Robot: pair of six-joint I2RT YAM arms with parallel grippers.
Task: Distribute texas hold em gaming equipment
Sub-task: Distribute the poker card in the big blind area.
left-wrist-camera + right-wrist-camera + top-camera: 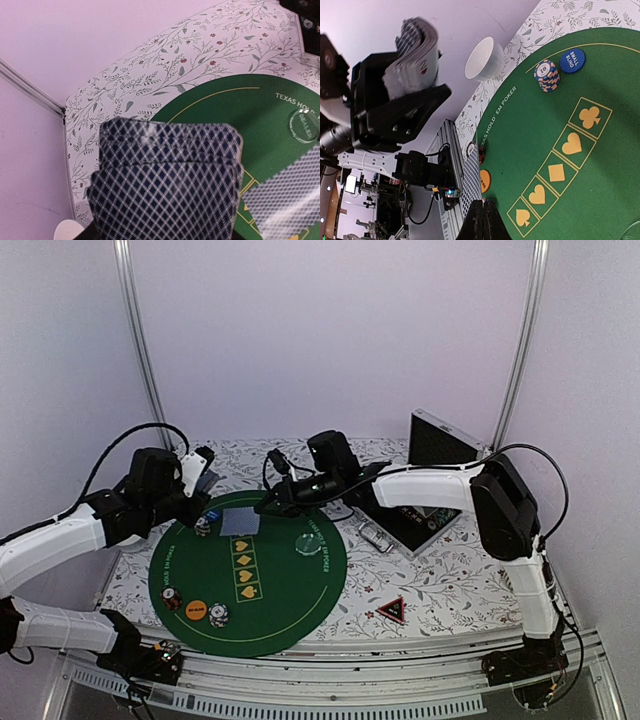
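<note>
My left jaws (200, 480) grip a fanned pack of playing cards (165, 185) above the far-left part of the worktop (450, 585); my right jaws (481, 220) are closed on the edge of a single card, over the green mat (300, 610); a clear disc (308, 541) sits on the mat's far half; chip stacks (218, 615) and an orange disc (197, 609) lie toward the near-left edge — the triangle token (391, 610) lies off the mat, toward the near-right corner.
</note>
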